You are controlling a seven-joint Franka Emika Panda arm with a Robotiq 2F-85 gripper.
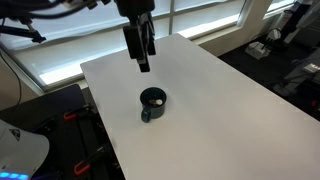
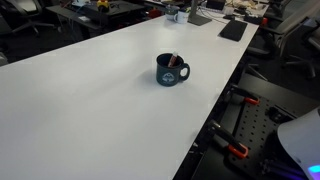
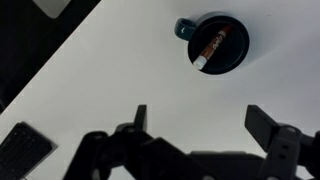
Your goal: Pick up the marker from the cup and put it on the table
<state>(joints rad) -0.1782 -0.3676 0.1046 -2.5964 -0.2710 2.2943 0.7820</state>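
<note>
The dark cup [image 1: 153, 103] stands on the white table [image 1: 220, 90], its handle toward the near edge; it also shows in an exterior view [image 2: 171, 70] and in the wrist view [image 3: 216, 40]. The reddish marker [image 3: 209, 48] with a pale end lies slanted inside the cup, and its tip shows above the rim in an exterior view [image 2: 174, 62]. My gripper [image 1: 143, 60] hangs above the table, well clear of the cup. In the wrist view its fingers [image 3: 200, 125] are spread wide with nothing between them.
The table's edges drop to dark floor and black equipment with orange clamps [image 2: 240, 135]. Office desks with clutter [image 2: 215, 15] stand beyond the far end. A window wall [image 1: 60, 40] runs behind the table.
</note>
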